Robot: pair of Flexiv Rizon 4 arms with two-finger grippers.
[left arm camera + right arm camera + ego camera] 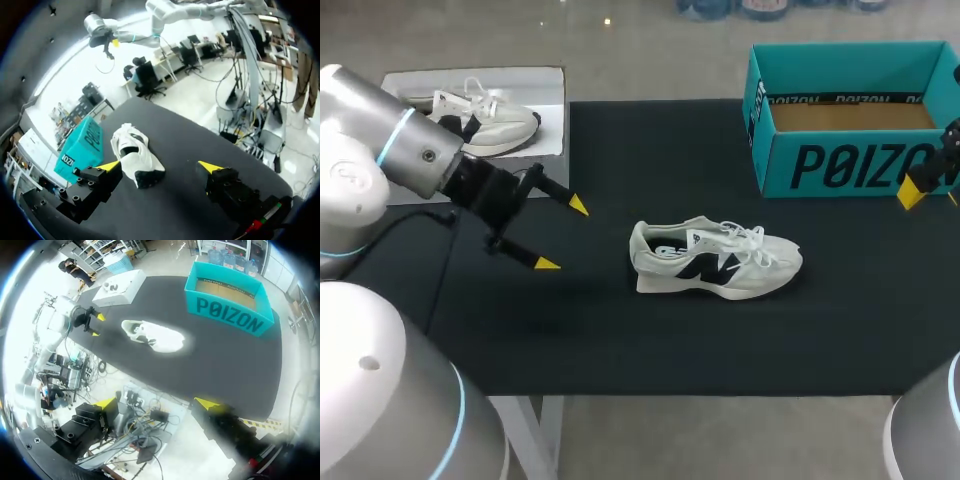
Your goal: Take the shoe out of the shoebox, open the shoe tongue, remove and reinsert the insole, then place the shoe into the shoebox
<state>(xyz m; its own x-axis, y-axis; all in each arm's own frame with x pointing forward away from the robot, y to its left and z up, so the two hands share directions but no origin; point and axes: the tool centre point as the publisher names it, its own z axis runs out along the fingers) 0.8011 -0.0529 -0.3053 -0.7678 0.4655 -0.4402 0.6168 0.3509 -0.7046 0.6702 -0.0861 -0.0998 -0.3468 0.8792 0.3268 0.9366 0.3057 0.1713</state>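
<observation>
- Left hand (563,235): fingers spread, empty, over the black counter (620,340).
- Shoe (715,258): upright on the counter ahead of the left hand, heel toward it.
- Right hand (156,403): spread, empty; open shoebox (850,165) ahead.

Open mat (620,330) all round shoe (715,258); shoebox (850,150) well apart

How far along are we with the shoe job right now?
Done: the shoe is out of the shoebox, on the black mat. In hand: nothing; jaws on the left arm stand open near the heel, those on the right arm open and empty by the box. Left, as far as I can tell: open the tongue, insole out and back in, then return the shoe to the empty box.
</observation>
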